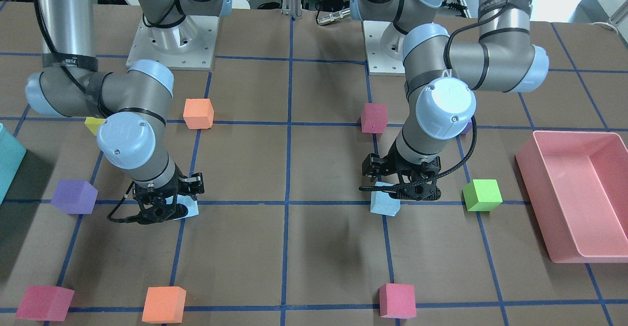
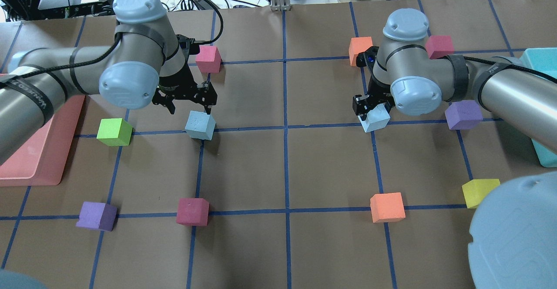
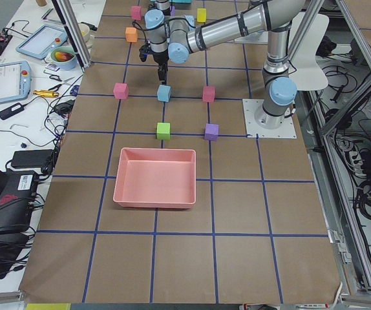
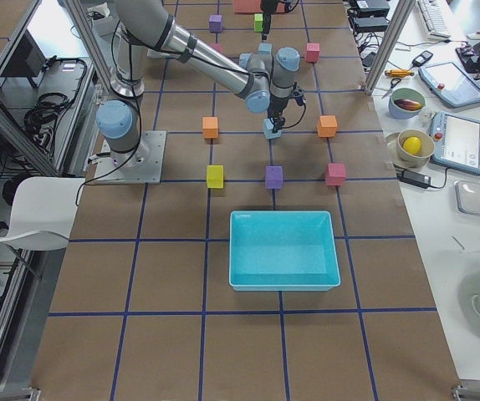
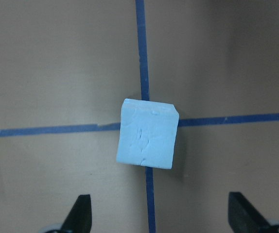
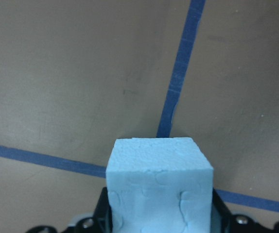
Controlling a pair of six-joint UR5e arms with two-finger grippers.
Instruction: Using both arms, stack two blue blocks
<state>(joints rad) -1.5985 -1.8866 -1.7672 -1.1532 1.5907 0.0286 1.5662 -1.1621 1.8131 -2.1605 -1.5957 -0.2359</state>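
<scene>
One pale blue block (image 2: pixel 200 125) sits on a tape crossing on the table. My left gripper (image 2: pixel 190 105) hangs just above it, open and empty. In the left wrist view the block (image 5: pixel 147 141) lies ahead of the two spread fingertips (image 5: pixel 81 216). My right gripper (image 2: pixel 369 113) is closing on the second blue block (image 2: pixel 377 118) at another tape crossing, at or just above the table. That block fills the bottom of the right wrist view (image 6: pixel 159 189). In the front view the left gripper (image 1: pixel 403 187) is over its block (image 1: pixel 385 201), and the right gripper (image 1: pixel 164 208) is closing on its block (image 1: pixel 189 209).
A green cube (image 2: pixel 114 131) and a pink tray (image 2: pixel 39 158) lie left of the left gripper, with a crimson cube (image 2: pixel 208 58) beyond it. A purple cube (image 2: pixel 464 114), an orange cube (image 2: pixel 360 49) and a teal bin (image 2: pixel 539 106) are near the right gripper. More cubes line the near row.
</scene>
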